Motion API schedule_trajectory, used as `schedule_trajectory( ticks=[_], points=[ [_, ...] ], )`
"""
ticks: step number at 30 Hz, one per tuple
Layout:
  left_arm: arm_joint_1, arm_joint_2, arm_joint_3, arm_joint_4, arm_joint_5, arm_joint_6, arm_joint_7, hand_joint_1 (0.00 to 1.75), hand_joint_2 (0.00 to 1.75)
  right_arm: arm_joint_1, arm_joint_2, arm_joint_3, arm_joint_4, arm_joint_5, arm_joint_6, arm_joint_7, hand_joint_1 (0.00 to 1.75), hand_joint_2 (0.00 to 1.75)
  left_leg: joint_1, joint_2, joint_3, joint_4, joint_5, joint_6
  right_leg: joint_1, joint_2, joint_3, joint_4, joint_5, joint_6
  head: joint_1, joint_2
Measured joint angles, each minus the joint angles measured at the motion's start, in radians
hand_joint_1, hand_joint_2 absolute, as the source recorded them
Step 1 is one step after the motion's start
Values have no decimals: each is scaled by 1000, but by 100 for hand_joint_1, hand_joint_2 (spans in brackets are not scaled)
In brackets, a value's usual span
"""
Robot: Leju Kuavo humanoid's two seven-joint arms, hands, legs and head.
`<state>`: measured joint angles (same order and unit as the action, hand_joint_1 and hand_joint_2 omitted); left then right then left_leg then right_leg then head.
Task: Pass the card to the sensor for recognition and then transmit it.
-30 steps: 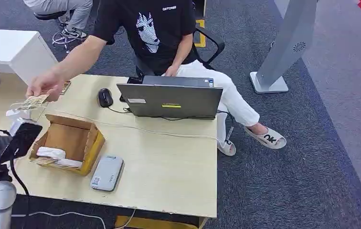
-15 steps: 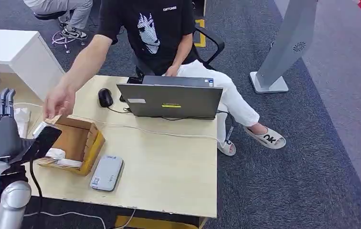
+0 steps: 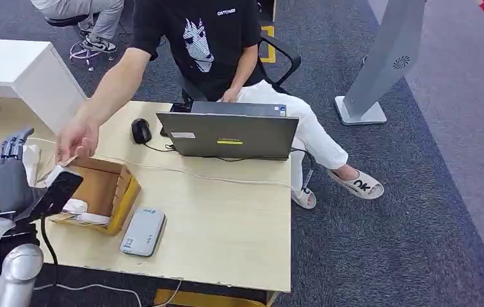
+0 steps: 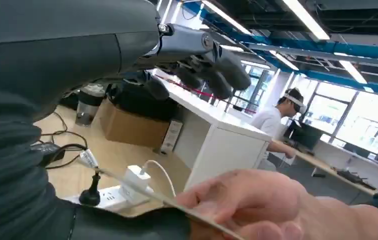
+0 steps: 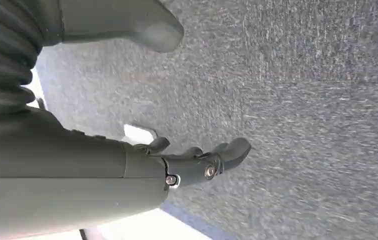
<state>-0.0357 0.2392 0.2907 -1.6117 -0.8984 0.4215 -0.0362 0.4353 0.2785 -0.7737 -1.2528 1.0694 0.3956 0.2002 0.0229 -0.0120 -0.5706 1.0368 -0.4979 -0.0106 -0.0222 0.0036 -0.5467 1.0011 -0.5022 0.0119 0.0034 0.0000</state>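
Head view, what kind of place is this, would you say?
Probably an office or lab workspace: a person sits on an office chair at a wooden desk with a laptop and mouse, on grey carpet.

Dark grey carpet, pale wooden desk, white cabinet, ceiling strip lights

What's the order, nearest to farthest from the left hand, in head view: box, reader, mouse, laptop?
From the left hand:
1. Box, right beside the hand on the table's left part.
2. Reader, just past the box at the near edge.
3. Mouse, at the far edge, left of the laptop.
4. Laptop, far edge, in front of the person.
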Motion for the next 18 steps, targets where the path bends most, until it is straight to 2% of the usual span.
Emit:
schedule_trajectory(
  ticks=[4,9,14,18],
  points=[
    [15,0,0,0,11,-1,-13,175,175,-6,0,-23,3,55,15,-41,0,175,0,0,0,0,0,0,0,0,0,0,0,0,0,0],
    [53,0,-10,-26,4,-13,-55,175,175,-4,0,-23,3,42,1,-32,0,175,0,0,0,0,0,0,0,0,-1,0,0,0,0,0],
    [90,0,-56,-84,-32,-23,-78,175,175,-3,0,-23,3,42,1,-35,0,175,0,1,-1,0,-1,0,0,1,-1,0,0,0,0,0],
    [127,1,-107,-143,-37,-77,-78,175,175,-4,0,-22,3,51,-1,-33,0,175,0,1,-1,0,-1,0,0,1,-1,0,0,0,0,0]
  ],
)
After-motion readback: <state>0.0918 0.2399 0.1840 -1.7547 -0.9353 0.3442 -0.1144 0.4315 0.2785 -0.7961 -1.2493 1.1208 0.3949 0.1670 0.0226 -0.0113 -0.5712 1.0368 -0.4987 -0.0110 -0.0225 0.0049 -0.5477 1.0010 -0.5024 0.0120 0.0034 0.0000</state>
